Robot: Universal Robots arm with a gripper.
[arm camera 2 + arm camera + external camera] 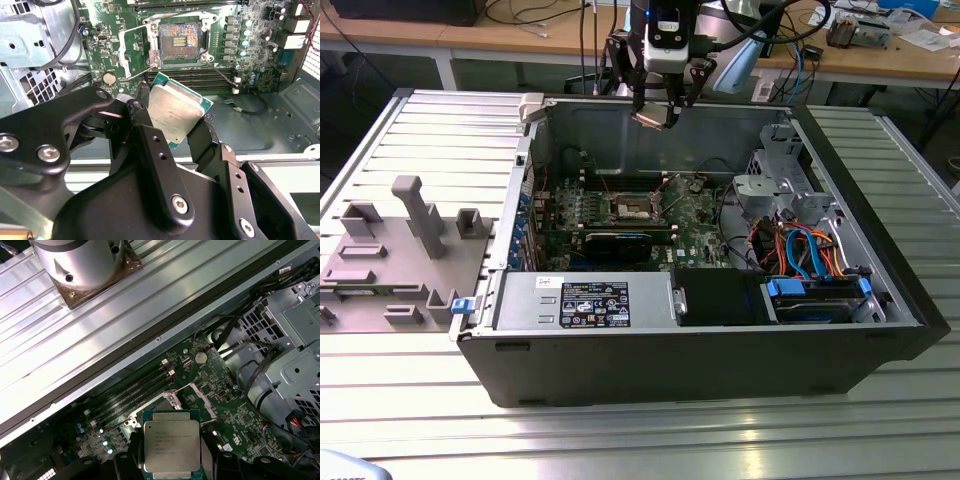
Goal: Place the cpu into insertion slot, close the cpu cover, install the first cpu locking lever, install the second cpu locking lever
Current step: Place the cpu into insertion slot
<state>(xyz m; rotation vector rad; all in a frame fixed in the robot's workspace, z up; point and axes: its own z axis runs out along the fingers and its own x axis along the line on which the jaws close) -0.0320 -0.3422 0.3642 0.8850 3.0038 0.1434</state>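
Cpu [651,117] hangs clamped in my gripper [661,108] above the far side of the open computer case [720,350] in the exterior view. The case lies mid-tabletop [620,440] on ribbed aluminium, with wooden benches [410,35] behind. In the second wrist view I see black fingers [145,120] pinching the tilted cpu [176,112] over the bare insertion slot [181,42], its cpu cover [126,54] swung open. In the first wrist view the cpu [171,446] hides part of the green motherboard [235,415].
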